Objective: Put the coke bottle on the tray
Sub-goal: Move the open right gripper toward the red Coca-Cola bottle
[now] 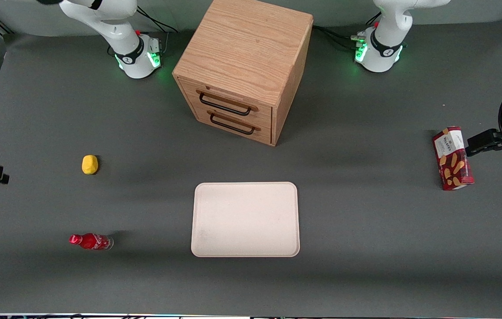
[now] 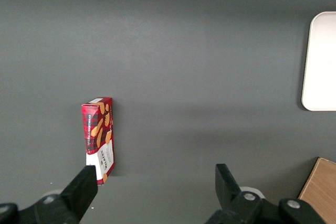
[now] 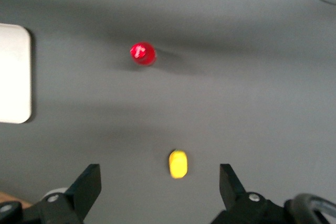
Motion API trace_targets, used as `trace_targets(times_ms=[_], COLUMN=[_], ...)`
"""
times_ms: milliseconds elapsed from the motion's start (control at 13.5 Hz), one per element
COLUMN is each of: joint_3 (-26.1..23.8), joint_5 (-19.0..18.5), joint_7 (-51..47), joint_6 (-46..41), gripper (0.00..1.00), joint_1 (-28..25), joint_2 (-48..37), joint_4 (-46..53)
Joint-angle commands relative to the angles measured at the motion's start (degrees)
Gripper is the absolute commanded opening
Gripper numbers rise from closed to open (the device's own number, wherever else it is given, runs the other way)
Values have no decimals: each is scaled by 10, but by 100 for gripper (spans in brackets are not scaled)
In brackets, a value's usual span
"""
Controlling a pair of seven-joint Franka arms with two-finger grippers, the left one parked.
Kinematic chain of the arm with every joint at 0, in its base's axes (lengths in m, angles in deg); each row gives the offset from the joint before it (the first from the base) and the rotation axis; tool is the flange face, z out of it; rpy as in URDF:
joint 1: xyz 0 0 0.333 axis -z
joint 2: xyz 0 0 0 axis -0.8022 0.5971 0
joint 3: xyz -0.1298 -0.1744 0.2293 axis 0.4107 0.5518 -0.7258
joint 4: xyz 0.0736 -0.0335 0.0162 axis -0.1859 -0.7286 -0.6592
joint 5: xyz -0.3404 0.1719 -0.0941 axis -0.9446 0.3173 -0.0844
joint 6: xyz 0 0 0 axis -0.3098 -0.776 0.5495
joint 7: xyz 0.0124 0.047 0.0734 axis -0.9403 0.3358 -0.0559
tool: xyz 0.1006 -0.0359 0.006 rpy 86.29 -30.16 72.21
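Front view shows the coke bottle (image 1: 91, 242) standing upright on the dark table (image 1: 366, 230), toward the working arm's end, well apart from the tray (image 1: 245, 219) and at about the same nearness to the camera as the tray's nearer edge. Nothing touches it. The tray holds nothing.

The right wrist view looks straight down on the bottle's red cap (image 3: 143, 54), which confirms the upright stance. A yellow lemon-like object (image 1: 90, 164) lies farther from the front camera than the bottle, between the bottle and the gripper's present station.

The gripper (image 3: 160, 184) hovers high above the table with its fingers spread wide and nothing between them. It is well apart from the bottle.

Risks, as judged:
- The bottle is slim and tall; a finger that brushes the cap or label on the way down would likely tip it, and it could then roll.
- A grasp taken too near the cap may let it swing or slip in transit.
- A low approach path could knock the yellow object.
- Release above the tray, or on its low rim, could topple the bottle.

A wooden drawer cabinet (image 1: 242, 71) and a red biscuit box (image 1: 452, 158) stand clear of the route.
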Motion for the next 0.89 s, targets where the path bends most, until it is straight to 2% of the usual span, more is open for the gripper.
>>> trace_targets(times_ms=[0, 370, 815], joint_3=[-20, -61, -69], joint_5=[8, 8, 8], joint_7=[26, 7, 5], joint_6=[40, 88, 124], gripper=[100, 100, 100], joint_1=[9, 9, 4], joint_2=[59, 79, 105], joint_4=[69, 70, 70])
